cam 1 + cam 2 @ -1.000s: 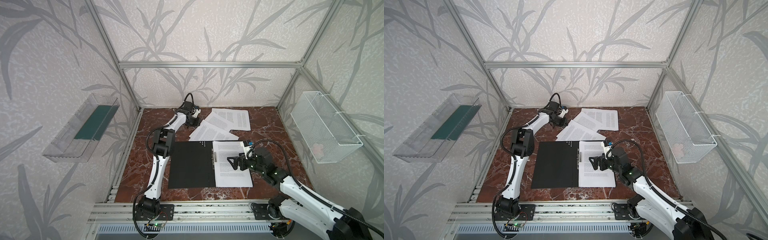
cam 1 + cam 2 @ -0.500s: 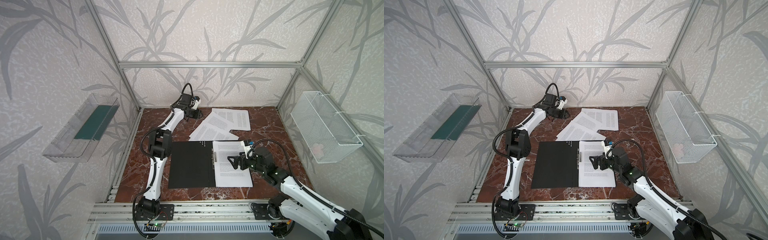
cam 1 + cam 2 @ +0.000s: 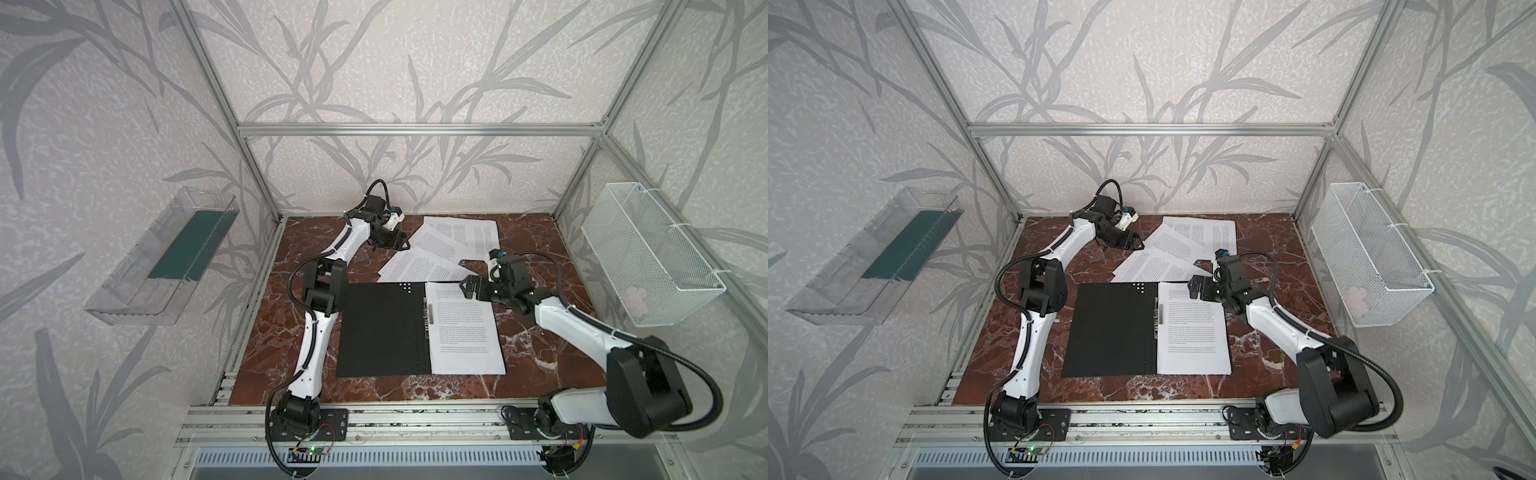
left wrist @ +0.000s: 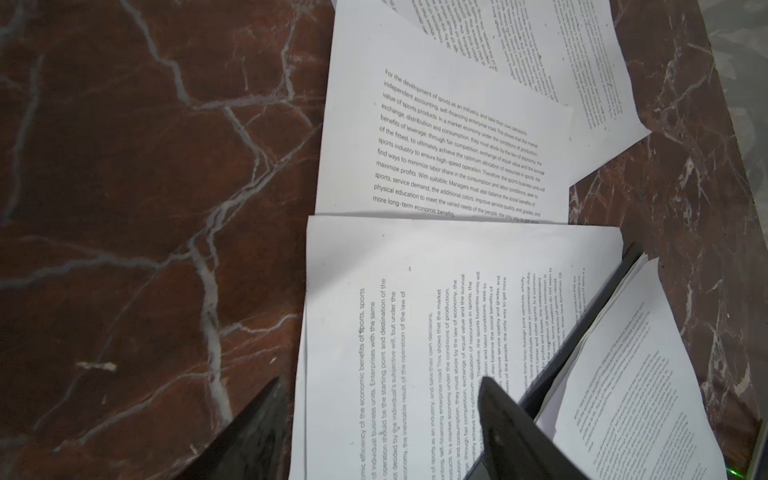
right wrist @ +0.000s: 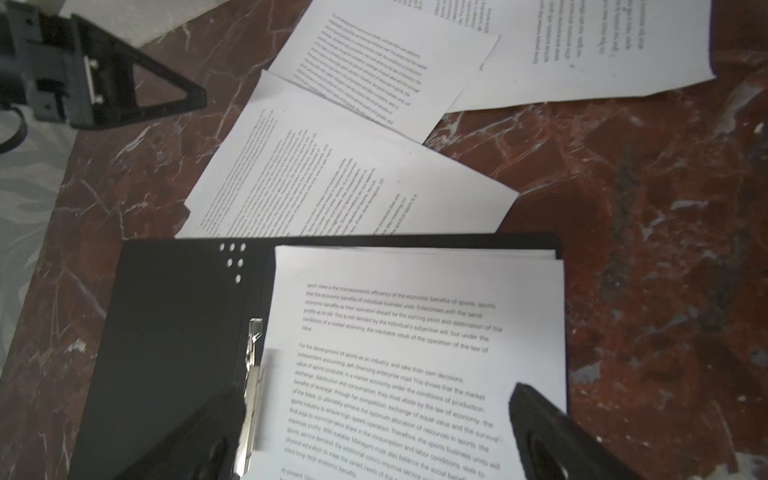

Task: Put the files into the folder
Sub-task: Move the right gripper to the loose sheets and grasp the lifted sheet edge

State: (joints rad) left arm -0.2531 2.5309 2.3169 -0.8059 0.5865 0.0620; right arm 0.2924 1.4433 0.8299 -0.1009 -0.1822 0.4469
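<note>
Black folder [image 3: 382, 328] is laid open at centre, one sheet [image 3: 465, 332] inside; loose files [image 3: 432, 266] are fanned at the far side. Jaws of left gripper [image 3: 398, 244] and right gripper [image 3: 468, 286] are parted

Even light, wrist views blurry

Parted end effector [image 4: 381, 380] above overlapping files [image 4: 449, 166]

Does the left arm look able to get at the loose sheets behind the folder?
Likely yes: the open left pincer hovers at the edge of the loose sheets, unobstructed; the right pincer is over the folder.
</note>
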